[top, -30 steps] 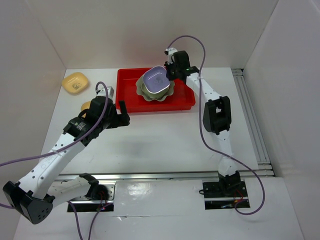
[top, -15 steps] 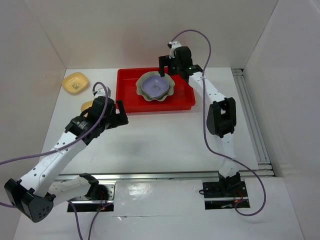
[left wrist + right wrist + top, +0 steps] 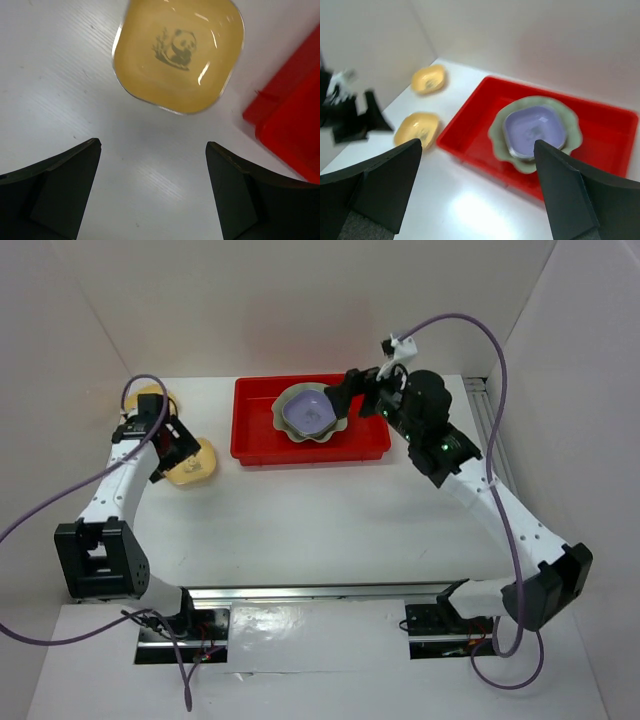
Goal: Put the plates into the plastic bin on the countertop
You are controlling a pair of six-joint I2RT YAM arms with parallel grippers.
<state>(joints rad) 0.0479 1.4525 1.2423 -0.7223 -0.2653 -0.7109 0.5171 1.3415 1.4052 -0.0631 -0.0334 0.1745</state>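
Lavender dish [image 3: 308, 412] now nested in the pale-green scalloped dish [image 3: 336, 428] inside the red bin [image 3: 260, 446] at the far edge of the desk [image 3: 300, 525]; right arm [image 3: 470, 475] withdrawn, jaws open and empty; left arm [image 3: 112, 488] swung above a yellow plate [image 3: 177, 52] near the left edge, jaws spread, likely the next pickup.

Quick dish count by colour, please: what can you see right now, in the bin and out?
Yellow: 2, far yellow dish and near yellow dish, both on the countertop.
Pale green: 1, scalloped dish in the red bin.
Lavender: 1, lavender dish atop the scalloped dish.
Total: 4 in view; anything under the lavender dish is hidden.
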